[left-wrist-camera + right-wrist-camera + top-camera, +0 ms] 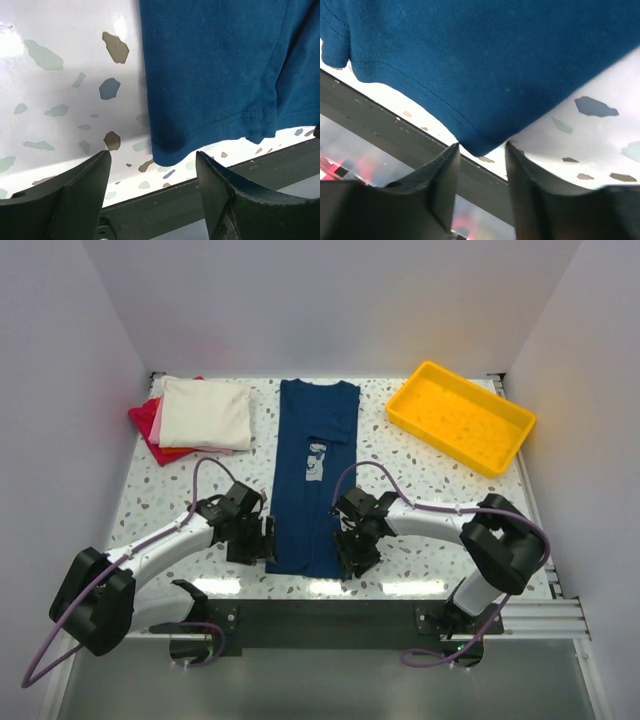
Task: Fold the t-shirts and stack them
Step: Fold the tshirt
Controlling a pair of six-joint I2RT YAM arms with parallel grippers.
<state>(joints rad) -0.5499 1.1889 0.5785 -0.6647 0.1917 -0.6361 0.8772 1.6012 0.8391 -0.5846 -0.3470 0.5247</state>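
Observation:
A navy t-shirt (312, 475) with a pale chest print lies folded into a long narrow strip down the middle of the table. My left gripper (268, 540) is open at its near left corner. In the left wrist view that corner (172, 145) lies just ahead of the open left gripper (152, 172). My right gripper (352, 558) is open at the near right corner. In the right wrist view that corner (480, 142) sits between the tips of the right gripper (481, 152). A folded cream shirt (205, 412) tops the pink shirt (157, 418) and red shirt (150, 435) at the back left.
An empty yellow plastic tray (432, 437) stands at the back right. The speckled table's near edge and a dark rail (330, 612) lie just below both grippers. White walls enclose the table on three sides.

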